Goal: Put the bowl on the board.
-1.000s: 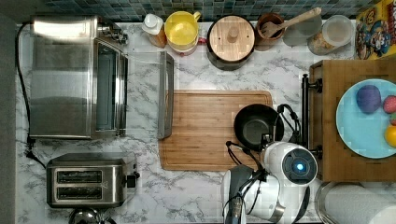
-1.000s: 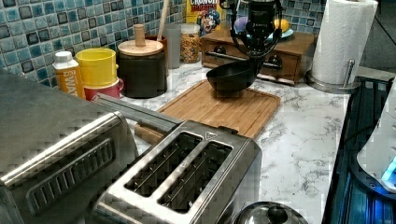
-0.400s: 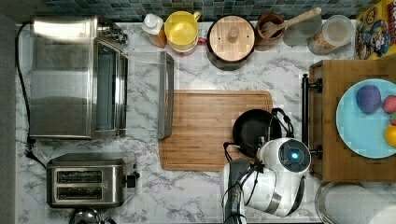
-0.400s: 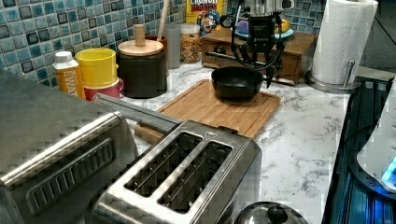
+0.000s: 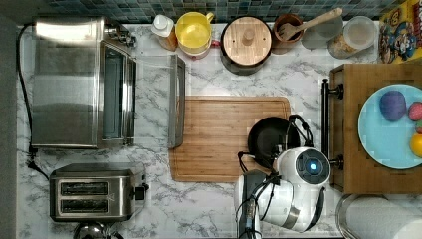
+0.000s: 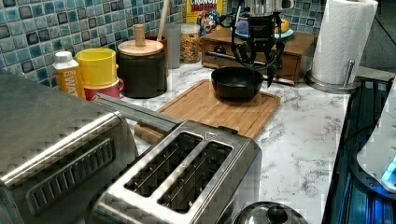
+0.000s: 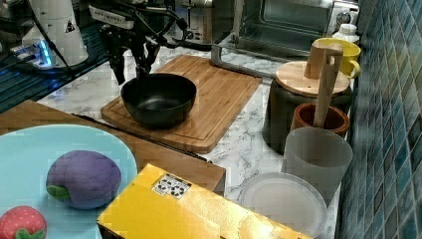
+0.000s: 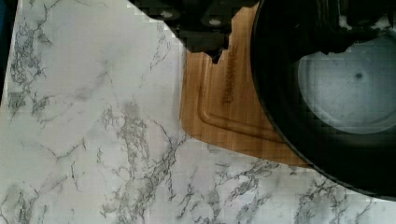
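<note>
The glossy black bowl stands upright on the light-brown wooden board, near the board's edge at the top view's right. My gripper hangs open just above the bowl's rim on the arm's side. One finger is outside the rim, the other over the bowl's inside, and neither grips it. In the top view the white wrist covers the fingers and part of the bowl's rim.
A black pot with a wooden lid and a yellow cup stand behind the board. The darker box with the light-blue plate lies at the top view's right. The toaster oven's open door borders the board at the top view's left. A toaster sits in front.
A second ago the bowl hung tilted in the shut gripper above the board. It has since come down flat on the board, and the fingers have opened and let go of the rim.
</note>
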Robot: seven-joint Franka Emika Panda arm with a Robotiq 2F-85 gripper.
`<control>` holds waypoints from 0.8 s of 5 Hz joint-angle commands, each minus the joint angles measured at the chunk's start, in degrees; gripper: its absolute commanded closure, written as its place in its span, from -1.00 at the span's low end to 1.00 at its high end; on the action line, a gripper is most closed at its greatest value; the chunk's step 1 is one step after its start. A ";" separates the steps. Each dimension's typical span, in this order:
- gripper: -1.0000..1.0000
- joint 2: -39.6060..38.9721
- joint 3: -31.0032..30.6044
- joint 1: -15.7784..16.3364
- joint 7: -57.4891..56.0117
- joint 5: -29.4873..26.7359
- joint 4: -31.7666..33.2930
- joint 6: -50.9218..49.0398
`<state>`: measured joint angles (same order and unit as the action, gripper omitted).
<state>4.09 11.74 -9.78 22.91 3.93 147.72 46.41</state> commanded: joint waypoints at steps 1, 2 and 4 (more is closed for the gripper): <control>0.00 1.96 -1.25 0.96 0.34 0.10 -5.59 -2.14; 0.00 1.96 -1.57 0.64 0.30 0.05 -5.62 -2.13; 0.00 1.94 -2.41 -0.21 0.21 -0.07 -5.58 -2.14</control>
<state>5.04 9.54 -9.87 22.90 3.90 147.27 43.34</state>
